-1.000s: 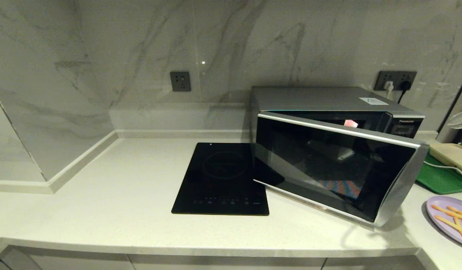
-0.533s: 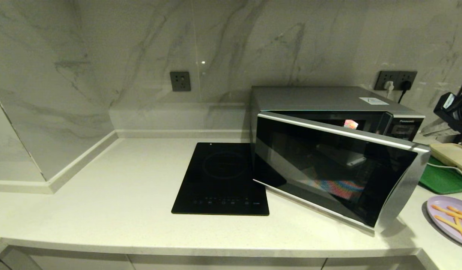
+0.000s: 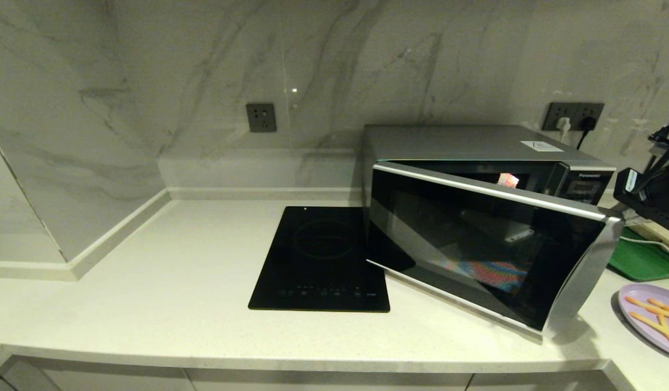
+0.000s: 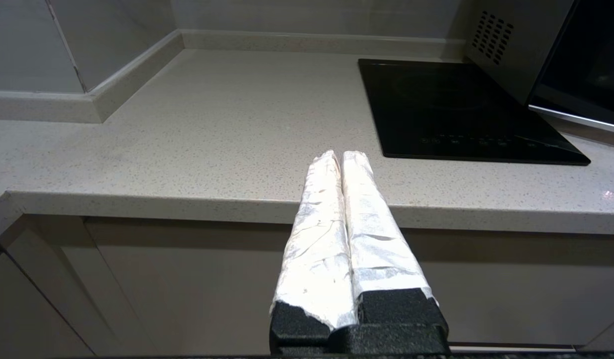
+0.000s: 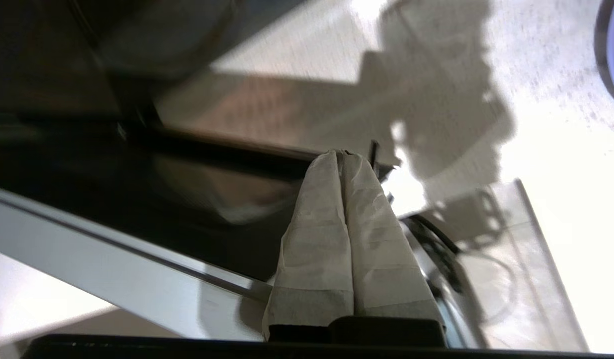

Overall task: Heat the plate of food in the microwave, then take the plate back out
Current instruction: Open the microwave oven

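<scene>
Countertop [image 3: 176, 304] edge comes first: in the left wrist view the left gripper [image 4: 342, 158] hangs just off its front lip, taped fingers pressed together on nothing, low before the cabinet fronts — the head view does not show this arm at all. At the near right corner of the counter sits the plate of food [image 3: 652, 317], a pale lilac dish with orange sticks, partly cut by the frame edge and well apart from both grippers; the right wrist view catches only a sliver of its rim [image 5: 613, 75].

Further in lies the black induction hob [image 3: 320, 260], flat on the counter, and beside it on the right the microwave [image 3: 475, 146], its dark glass door [image 3: 481, 244] swung partly open and angled out over the counter. The right gripper [image 5: 342, 154] is up close to the door's free edge — its wrist view shows the taped fingers closed against each other, tips over the dark glass and silver trim, whereas the head view shows only the black arm [image 3: 652, 195] at the right margin. Behind it lie a green tray [image 3: 641, 258] and the marble wall with its sockets [image 3: 261, 118].
</scene>
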Controlling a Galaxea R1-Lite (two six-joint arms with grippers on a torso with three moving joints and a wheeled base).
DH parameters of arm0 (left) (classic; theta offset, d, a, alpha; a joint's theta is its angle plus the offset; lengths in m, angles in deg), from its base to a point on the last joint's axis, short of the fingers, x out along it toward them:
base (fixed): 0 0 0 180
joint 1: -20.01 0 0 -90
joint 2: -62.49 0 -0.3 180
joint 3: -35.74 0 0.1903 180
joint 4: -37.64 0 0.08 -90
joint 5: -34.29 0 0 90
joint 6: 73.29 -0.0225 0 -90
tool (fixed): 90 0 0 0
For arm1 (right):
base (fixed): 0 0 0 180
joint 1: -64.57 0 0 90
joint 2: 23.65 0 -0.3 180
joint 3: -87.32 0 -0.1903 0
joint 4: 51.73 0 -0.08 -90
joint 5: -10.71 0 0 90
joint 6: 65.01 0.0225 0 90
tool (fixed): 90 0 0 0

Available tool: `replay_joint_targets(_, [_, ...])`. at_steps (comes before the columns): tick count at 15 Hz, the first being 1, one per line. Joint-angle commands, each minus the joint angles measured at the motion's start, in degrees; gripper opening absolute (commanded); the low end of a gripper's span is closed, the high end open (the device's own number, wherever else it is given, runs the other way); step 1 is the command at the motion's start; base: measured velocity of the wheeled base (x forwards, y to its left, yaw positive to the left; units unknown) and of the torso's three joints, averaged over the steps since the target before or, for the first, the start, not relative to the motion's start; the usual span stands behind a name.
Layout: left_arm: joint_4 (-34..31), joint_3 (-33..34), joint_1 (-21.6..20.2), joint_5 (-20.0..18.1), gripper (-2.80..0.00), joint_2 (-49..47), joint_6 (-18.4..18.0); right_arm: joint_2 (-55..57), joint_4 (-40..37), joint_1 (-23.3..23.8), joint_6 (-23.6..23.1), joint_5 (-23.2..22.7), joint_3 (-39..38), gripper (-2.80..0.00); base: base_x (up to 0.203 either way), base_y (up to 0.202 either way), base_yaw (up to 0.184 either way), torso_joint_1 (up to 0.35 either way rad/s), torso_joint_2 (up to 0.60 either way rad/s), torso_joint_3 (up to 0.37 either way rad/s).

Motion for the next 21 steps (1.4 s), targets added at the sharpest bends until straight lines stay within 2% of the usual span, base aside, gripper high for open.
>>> replay_joint_targets(1, [0.0, 0.0, 0.0, 0.0, -2.80, 0.0, 0.0, -3.4, -0.3, -0.1, -4.3, -2.1, -3.3, -2.80, 0.000, 0.000, 0.000, 0.000, 0.00, 0.000])
replay_joint_targets(3, [0.0, 0.0, 0.0, 0.0, -2.80, 0.0, 0.0, -5.7, -0.4, -0.6, -8.1, -5.7, -5.5, -2.80, 0.000, 0.000, 0.000, 0.000, 0.00, 0.000])
replay_joint_targets(7, [0.0, 0.0, 0.0, 0.0, -2.80, 0.0, 0.0, -9.6, -0.5, -6.7, -10.1, -7.0, -9.4, -2.80, 0.000, 0.000, 0.000, 0.000, 0.00, 0.000])
replay_joint_targets(9, [0.0, 0.0, 0.0, 0.0, -2.80, 0.0, 0.0, -11.8, -0.6, -10.5, -10.4, -8.6, -11.0, -2.80, 0.000, 0.000, 0.000, 0.000, 0.00, 0.000])
replay_joint_targets(13, [0.0, 0.0, 0.0, 0.0, -2.80, 0.1, 0.0, -18.0, -2.3, -20.1, -10.3, -9.0, -13.4, -2.80, 0.000, 0.000, 0.000, 0.000, 0.00, 0.000])
replay_joint_targets(16, [0.0, 0.0, 0.0, 0.0, -2.80, 0.0, 0.0, -17.8, -2.7, -24.5, -10.3, -8.8, -14.2, -2.80, 0.000, 0.000, 0.000, 0.000, 0.00, 0.000])
replay_joint_targets(21, [0.0, 0.0, 0.0, 0.0, -2.80, 0.1, 0.0, -15.1, -2.3, -36.7, -10.3, -8.5, -15.3, -2.80, 0.000, 0.000, 0.000, 0.000, 0.00, 0.000])
